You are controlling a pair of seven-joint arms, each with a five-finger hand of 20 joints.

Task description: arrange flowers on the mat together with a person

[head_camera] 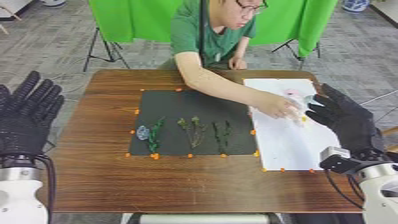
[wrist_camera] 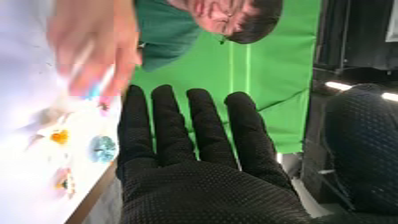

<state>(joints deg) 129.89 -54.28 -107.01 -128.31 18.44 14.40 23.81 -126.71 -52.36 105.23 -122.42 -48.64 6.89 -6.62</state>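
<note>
Worktop [head_camera: 93, 175] in streaked brown, dark grey-black mat [head_camera: 178, 107] edged with orange dots, white sheet [head_camera: 306, 152], green plant stems [head_camera: 195, 135], pale blue flower [head_camera: 143, 132], plain green shirt [head_camera: 188, 37], black hand [head_camera: 348, 117] finely dotted.

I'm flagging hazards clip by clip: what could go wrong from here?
The person's hand is over the white mat, close to the robot's right hand; the two could bump if both go for flowers there. The blue flower and the white one with an orange-yellow centre lie near each other, so reaching for one might nudge the other.
</note>
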